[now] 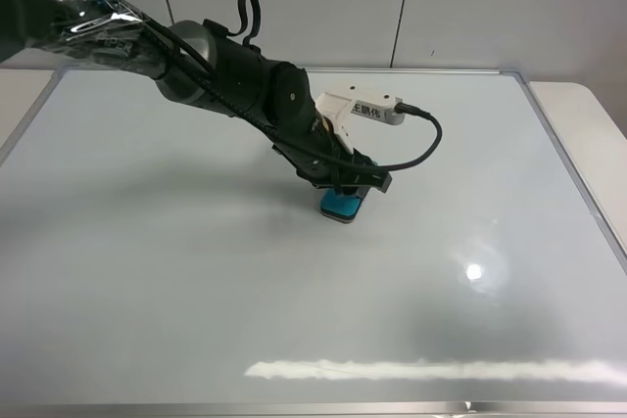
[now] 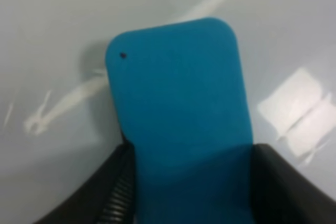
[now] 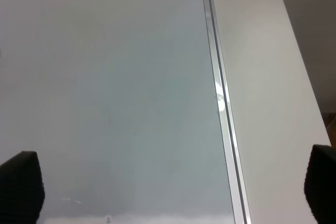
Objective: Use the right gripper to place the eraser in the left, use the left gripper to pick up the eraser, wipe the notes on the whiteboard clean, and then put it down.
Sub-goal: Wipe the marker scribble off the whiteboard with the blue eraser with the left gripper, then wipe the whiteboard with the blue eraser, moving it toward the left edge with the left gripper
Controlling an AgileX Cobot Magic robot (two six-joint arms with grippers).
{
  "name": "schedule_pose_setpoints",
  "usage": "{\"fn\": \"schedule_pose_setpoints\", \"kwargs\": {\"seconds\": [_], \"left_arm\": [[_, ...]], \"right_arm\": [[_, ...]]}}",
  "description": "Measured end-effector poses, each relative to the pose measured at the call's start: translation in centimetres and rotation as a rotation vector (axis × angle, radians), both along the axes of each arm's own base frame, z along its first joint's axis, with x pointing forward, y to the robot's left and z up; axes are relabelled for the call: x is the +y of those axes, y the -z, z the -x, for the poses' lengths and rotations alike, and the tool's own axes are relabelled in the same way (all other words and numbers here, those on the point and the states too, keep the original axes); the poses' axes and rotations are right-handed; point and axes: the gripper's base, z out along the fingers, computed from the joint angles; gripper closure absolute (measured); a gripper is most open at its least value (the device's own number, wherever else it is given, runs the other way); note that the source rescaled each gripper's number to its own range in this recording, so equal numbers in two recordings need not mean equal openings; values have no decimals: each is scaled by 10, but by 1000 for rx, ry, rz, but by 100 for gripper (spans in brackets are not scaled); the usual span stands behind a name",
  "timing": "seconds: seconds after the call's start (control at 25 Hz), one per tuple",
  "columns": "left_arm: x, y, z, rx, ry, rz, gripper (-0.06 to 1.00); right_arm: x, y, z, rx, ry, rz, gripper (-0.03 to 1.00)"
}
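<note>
A blue eraser (image 1: 341, 206) lies flat on the whiteboard (image 1: 176, 271) near its middle. My left gripper (image 1: 345, 186) reaches across from the upper left and is shut on the eraser, pressing it on the board. In the left wrist view the eraser (image 2: 178, 108) fills the middle, with the gripper (image 2: 193, 187) holding it by a black finger on each side. My right gripper (image 3: 170, 187) is open and empty over the board's right part; only its two dark fingertips (image 3: 18, 187) show. It is out of the exterior view. I see no written notes on the board.
The board's metal frame (image 3: 220, 103) runs along its right edge, with the white table (image 3: 262, 77) beyond it. Light glare (image 1: 474, 271) and a bright streak (image 1: 421, 371) reflect on the board. A white camera unit with a black cable (image 1: 367, 108) sits on the left wrist.
</note>
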Motion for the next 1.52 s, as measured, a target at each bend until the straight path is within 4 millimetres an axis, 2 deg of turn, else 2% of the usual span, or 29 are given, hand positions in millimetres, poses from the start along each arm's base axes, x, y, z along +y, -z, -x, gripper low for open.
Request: {"fn": "schedule_pose_setpoints", "kwargs": {"seconds": [0.28, 0.4, 0.76, 1.16, 1.4, 1.52], "left_arm": [[56, 0, -38, 21, -111, -49, 92], [74, -4, -48, 18, -139, -65, 92], [108, -16, -60, 20, -194, -137, 92], [145, -44, -43, 79, -268, -344, 92], [170, -71, -16, 69, -353, -344, 92], [189, -74, 4, 81, -397, -365, 92]], "right_arm": [[0, 0, 0, 0, 0, 0, -3], [0, 0, 0, 0, 0, 0, -3], [0, 0, 0, 0, 0, 0, -3], [0, 0, 0, 0, 0, 0, -3], [0, 0, 0, 0, 0, 0, -3], [0, 0, 0, 0, 0, 0, -3]]}}
